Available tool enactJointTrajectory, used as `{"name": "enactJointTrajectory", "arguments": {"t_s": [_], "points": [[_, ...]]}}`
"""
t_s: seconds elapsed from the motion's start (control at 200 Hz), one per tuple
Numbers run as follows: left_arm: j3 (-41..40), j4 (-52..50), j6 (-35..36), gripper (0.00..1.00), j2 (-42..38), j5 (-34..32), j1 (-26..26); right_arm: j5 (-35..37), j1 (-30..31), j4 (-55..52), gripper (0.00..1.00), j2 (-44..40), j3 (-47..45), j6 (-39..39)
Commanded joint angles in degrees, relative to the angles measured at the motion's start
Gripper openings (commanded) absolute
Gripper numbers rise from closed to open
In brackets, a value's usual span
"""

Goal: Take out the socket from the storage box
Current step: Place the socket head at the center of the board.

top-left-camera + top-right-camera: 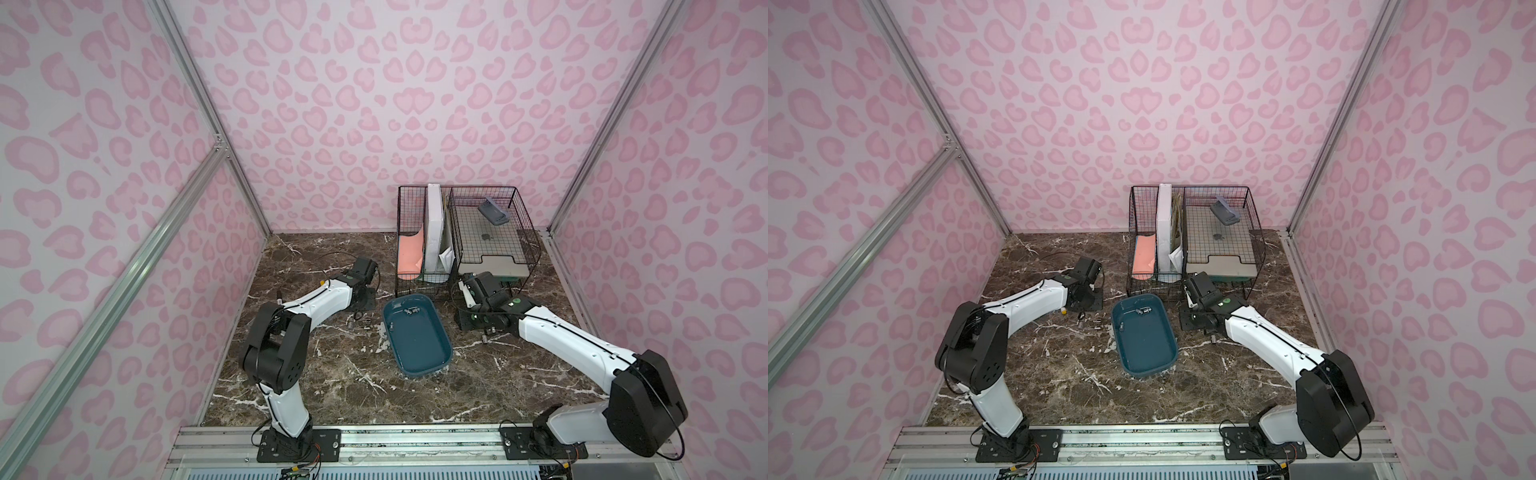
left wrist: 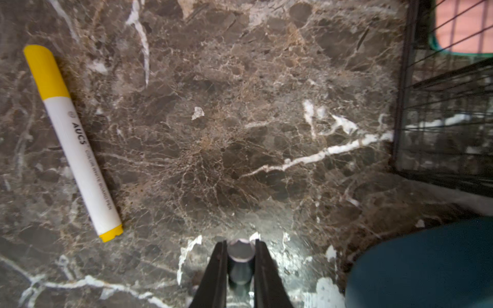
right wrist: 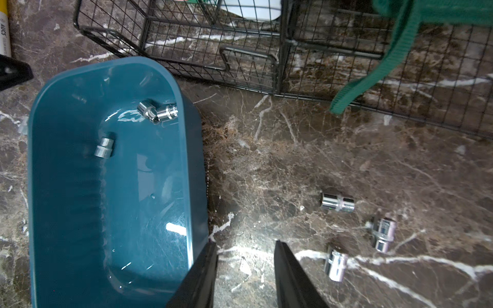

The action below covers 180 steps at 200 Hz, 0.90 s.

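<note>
Broadly, the brown marble-patterned desk [image 1: 332, 374] carries everything. At its far side stands the black wire-mesh organiser [image 1: 482, 189], which is no part of this job. Just in front of it, between my two arms, lies the dark teal, shallow, round-cornered plastic storage box [image 1: 419, 345].

My left hand [image 2: 241, 246] is out over bare desk beside the box, clenched on a small shiny steel socket [image 2: 240, 269] held end-on between its black fingers. Whether the socket touches the desk I cannot tell. My right hand [image 3: 245, 245] hangs released, with nothing between its fingers, over the desk just beside the box's long wall.

A white board marker with a yellow cap [image 2: 72, 141] lies on the desk near the left hand but apart from it.

Inside the box I count a touching pair of sockets [image 3: 147, 110] against the far wall and a lone socket [image 3: 104, 147] nearer the middle. Three loose sockets [image 3: 337, 202] lie on the desk on the right side.

I judge the step in hand to be the set-down of the left hand's socket. Next it should go low, let go gently so the piece does not roll, then clear off. After that the lone socket looks the easier pick. The pair sits tight to the wall and would need a careful approach.
</note>
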Motion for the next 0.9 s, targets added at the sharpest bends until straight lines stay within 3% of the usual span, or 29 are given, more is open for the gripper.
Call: {"name": "enactJointTrajectory", "arguments": {"t_s": [0.0,0.46,0.895], "points": [[0.5,1.9,-0.7,0.11,1.9,1.1,0.9,-0.4,0.3,1.7,0.41,0.0,0.6,0.4],[-2.6,5.4,-1.1,0.15,3.5,0.3,1.5,-0.6,0.8,1.5,0.42,0.2,1.3,-0.1],[-1.8,2.9,-0.9,0.33,1.1,1.0,1.5,-1.5,2.8,2.9,0.42,2.6,3.8,-3.0]]}}
